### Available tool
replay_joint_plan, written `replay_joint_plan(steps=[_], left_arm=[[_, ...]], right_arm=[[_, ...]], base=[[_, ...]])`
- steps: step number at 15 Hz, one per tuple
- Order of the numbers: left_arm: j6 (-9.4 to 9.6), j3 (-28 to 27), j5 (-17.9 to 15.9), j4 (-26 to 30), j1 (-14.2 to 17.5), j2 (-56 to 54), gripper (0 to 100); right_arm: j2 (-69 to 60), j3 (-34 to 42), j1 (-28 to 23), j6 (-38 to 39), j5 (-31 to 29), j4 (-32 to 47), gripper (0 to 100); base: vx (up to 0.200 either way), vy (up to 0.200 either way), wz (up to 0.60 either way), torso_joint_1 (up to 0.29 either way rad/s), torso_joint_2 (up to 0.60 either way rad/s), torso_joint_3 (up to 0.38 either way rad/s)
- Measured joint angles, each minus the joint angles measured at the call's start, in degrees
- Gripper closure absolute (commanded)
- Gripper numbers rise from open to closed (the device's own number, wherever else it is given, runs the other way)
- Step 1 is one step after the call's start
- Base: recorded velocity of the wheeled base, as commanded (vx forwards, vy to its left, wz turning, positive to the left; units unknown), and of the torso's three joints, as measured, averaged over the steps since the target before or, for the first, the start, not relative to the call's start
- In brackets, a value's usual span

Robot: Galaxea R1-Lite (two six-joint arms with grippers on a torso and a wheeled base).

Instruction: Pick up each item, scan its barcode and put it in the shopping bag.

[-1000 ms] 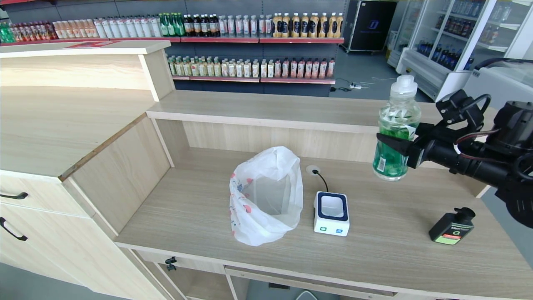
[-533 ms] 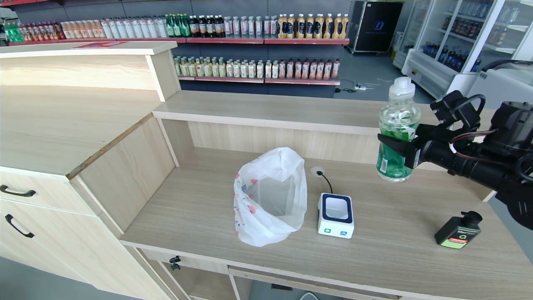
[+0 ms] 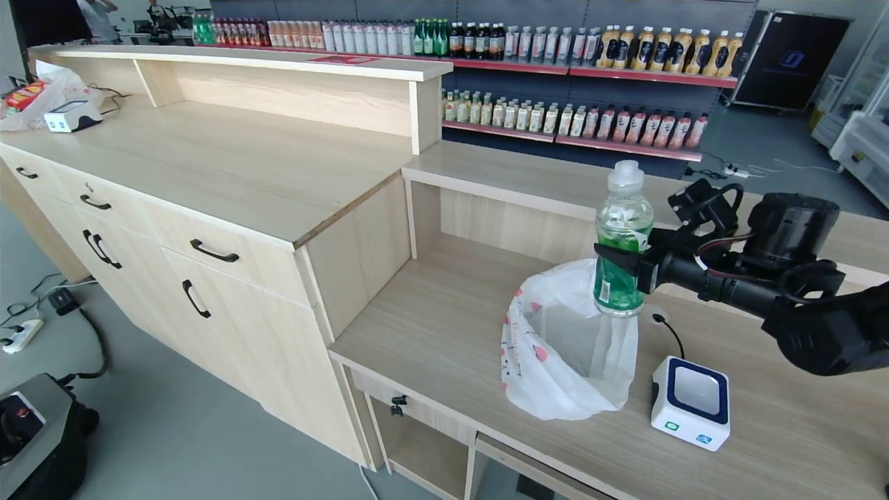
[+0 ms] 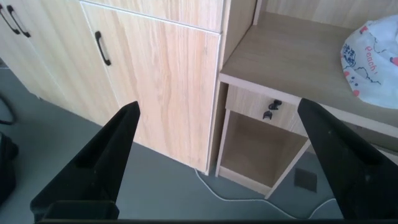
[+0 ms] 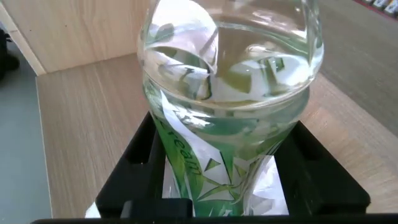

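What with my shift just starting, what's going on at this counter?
The robot's right end effector grips a green bottle, upright, just over the open mouth of the bag on the counter; it is not yet in. The scanner sits beside the bag, on the robot's right. The left end effector hangs open and empty, low in front of the cabinets.

1. We saw a pale wooden counter (image 3: 229,173) with black-handled drawers (image 3: 229,239) along its front.
2. Behind it we noted red-edged shelves (image 3: 569,66) lined with drink bottles (image 3: 542,45).
3. On the grey floor (image 3: 173,417) we found a white power strip (image 3: 21,335) beside dark cables (image 3: 97,340).
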Motion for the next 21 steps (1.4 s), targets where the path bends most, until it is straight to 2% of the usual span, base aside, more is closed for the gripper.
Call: replay_joint_plan(steps=[3,7,21], left_arm=[[0.0,0.0,0.0,0.0,0.0,0.0,0],[0.0,0.0,0.0,0.0,0.0,0.0,0],[0.0,0.0,0.0,0.0,0.0,0.0,0]], right_arm=[[7.8,-2.3,-1.4,6.4,1.6,-8.1,100],[17.2,-7.7,-2.0,8.0,3.3,-13.0,100],[34.1,-24.2,-0.2,7.6,4.7,-15.3,100]], base=[[0.0,0.0,0.0,0.0,0.0,0.0],[0.0,0.0,0.0,0.0,0.0,0.0],[0.0,0.0,0.0,0.0,0.0,0.0]])
